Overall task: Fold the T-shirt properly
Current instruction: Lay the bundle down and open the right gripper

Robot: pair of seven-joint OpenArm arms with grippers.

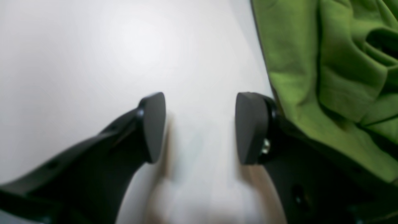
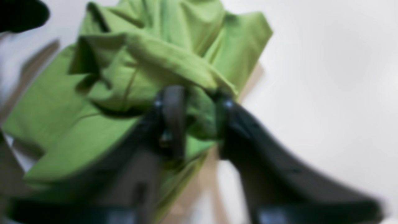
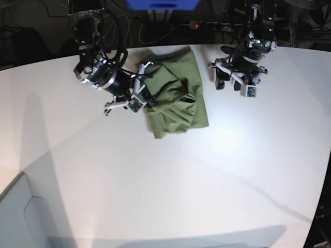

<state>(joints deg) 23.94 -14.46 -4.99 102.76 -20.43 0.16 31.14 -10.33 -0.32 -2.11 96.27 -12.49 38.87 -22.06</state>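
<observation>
So your T-shirt [image 3: 176, 98] is sitting bunched up on the white table [image 3: 217, 175], green fabric partly doubled over itself with a lot of loose ridges and pockets, nowhere near flat. In the base view it lies between your 2 arms, closer to the right one.

Your right gripper [image 2: 194, 119] is right at the shirt's edge and has its jaws pinched on a wad of the cloth. From the right wrist camera you can see a thick rolled fold running just ahead of the fingertips and a lump of green squeezed between the 2 fingers [image 2: 174, 118]. That view is pretty blurry, so how much fabric is actually caught in there is hard to tell. Most of the shirt spreads out ahead of the gripper and off to one side of it.

Your left gripper [image 1: 200, 127] has its jaws spread wide with only bare table between them. The shirt's hem edge runs just beside the inner finger; whether it's touching, I can't tell. The rest of the fabric piles up ahead of that finger and off to that same side.
</observation>
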